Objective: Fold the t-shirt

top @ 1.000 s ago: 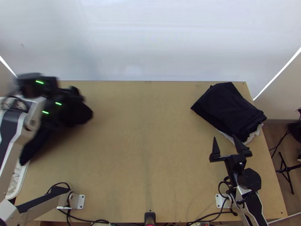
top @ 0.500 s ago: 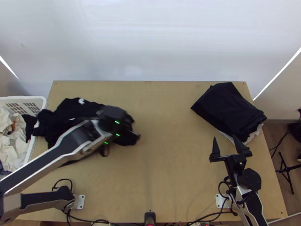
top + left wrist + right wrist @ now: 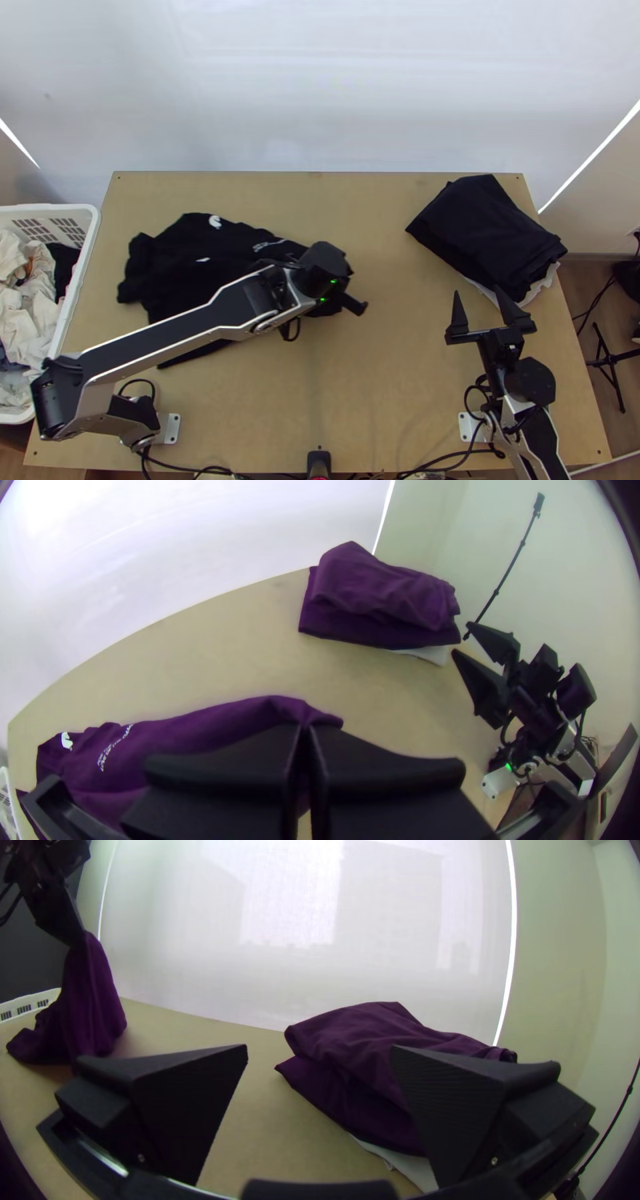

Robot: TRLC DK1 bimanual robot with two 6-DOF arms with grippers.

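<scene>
Sagging in soft folds from the left tool, the black cloth t-shirt with small pale prints looks light and limp, likely to crumple wherever it goes unsupported. It lies loosely bunched on the light wooden table, beside the white plastic basket, with one end lifted; whether that end is a hem or a sleeve cannot be told. The cloth probably won't break or slip much, but one pinch alone would let it twist, so a second hold on another corner of the lifted end seems best for drawing it flat. The left arm reaches low across the shirt toward the middle of the table, its tool closed on the raised fabric, fingers together. The right arm is bent near its own base, its tool wide and holding nothing, pointing toward the stack of folded dark cloth at the far right. Spreading the shirt looks like the step in hand, and folding should wait until the creases are out.
</scene>
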